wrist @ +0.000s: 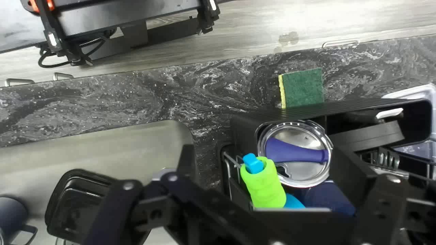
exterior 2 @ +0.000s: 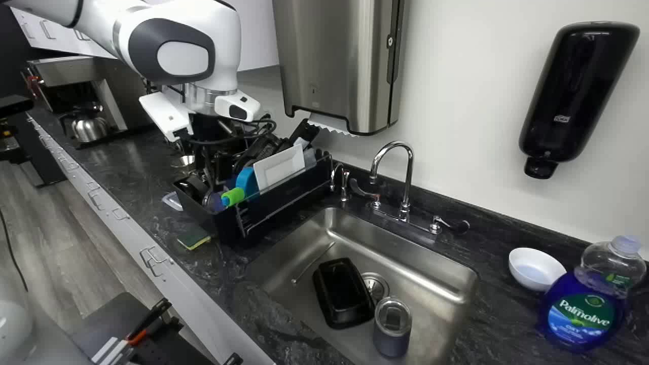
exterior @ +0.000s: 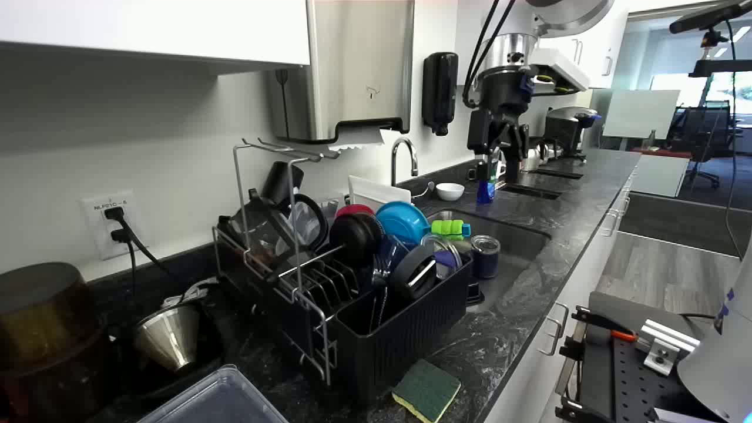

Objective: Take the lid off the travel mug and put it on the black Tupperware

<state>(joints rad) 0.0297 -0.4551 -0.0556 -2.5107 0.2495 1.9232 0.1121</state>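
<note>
OK | trvl mug (exterior 2: 391,343) in sink (exterior 2: 431,304), lid (exterior 2: 393,313) on | blk Tupperware (exterior 2: 345,292) beside | fingers (wrist: 351,172) wide

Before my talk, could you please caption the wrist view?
Open gripper, sponge by a crowded rack, mug beside Tupperware in the sink.

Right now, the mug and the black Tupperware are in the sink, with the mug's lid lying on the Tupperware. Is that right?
Not quite: an exterior view shows the lid on the mug, not on the Tupperware. The mug and Tupperware are indeed in the sink.
</note>
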